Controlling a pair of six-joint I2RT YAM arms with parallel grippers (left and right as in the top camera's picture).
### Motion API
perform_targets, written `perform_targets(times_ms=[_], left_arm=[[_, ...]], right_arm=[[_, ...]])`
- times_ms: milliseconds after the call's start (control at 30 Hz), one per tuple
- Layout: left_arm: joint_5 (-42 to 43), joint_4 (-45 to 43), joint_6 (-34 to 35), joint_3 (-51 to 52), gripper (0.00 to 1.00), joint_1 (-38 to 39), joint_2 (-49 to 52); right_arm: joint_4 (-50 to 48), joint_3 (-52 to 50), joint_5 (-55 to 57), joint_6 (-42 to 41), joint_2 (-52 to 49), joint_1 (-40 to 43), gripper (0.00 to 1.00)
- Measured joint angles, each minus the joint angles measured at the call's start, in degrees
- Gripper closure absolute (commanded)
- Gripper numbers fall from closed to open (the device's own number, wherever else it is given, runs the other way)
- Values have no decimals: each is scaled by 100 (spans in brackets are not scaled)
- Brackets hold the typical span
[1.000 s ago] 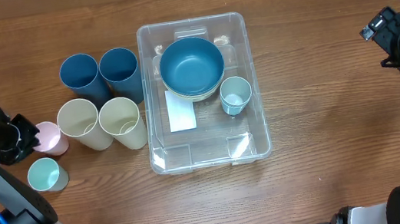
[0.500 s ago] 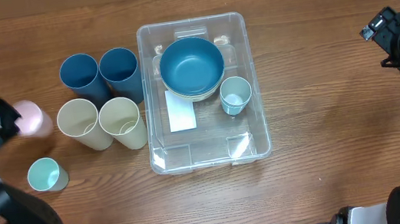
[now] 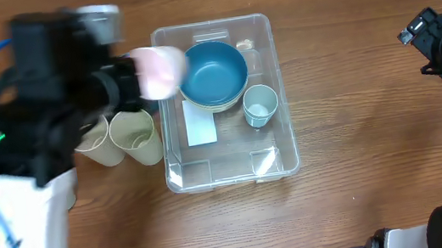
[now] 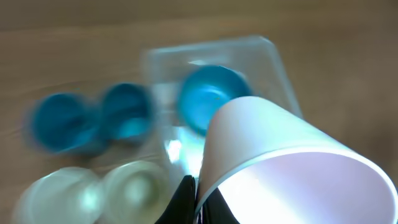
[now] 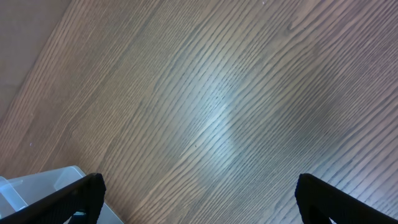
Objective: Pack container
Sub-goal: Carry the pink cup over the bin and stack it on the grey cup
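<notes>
the container (image 3: 223,102) sits on the table (image 3: 358,123) about midway between the left and right edges. its long axis runs from the far edge toward the near edge and its open top faces up. the white label (image 3: 201,127) shows through the base, toward the left wall.

inside, at the far end, a blue bowl (image 3: 212,72) rests in a cream bowl (image 3: 207,105), of which only a sliver of rim shows. a small pale blue cup (image 3: 260,106) stands upright just beside them, against the right wall. the near end of the container holds nothing.

the left arm shows as a blur in the overhead view. the left gripper (image 3: 128,83) is clamped on the wall of a pink cup (image 3: 159,70), one finger inside the rim and one outside, as the wrist view shows. the cup lies tilted on its side in the air above the container's far left corner, beside the blue bowl.

two cream cups (image 3: 133,136) stand upright just left of the container. the arm hides most of the dark blue cups (image 4: 127,112), which stand on the far side of them and show blurred in the left wrist view.

the right gripper (image 5: 199,183) hangs near the right edge, well apart from the container, fingers spread wide over bare wood and holding nothing.
</notes>
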State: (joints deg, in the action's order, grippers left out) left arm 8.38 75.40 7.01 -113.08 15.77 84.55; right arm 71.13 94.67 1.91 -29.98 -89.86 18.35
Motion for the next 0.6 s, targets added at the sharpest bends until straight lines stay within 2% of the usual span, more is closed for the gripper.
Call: perform_targets(times_ms=[100, 267, 600], left_arm=[[2, -372, -114, 98, 96, 776, 658], [0, -866, -293, 142, 96, 1467, 1657], [-2, -922, -420, 157, 96, 1961, 2638]], right_arm=[[0, 0, 0, -2, 0, 0, 0], [0, 0, -2, -2, 0, -2, 0], [0, 0, -2, 0, 0, 0, 0]])
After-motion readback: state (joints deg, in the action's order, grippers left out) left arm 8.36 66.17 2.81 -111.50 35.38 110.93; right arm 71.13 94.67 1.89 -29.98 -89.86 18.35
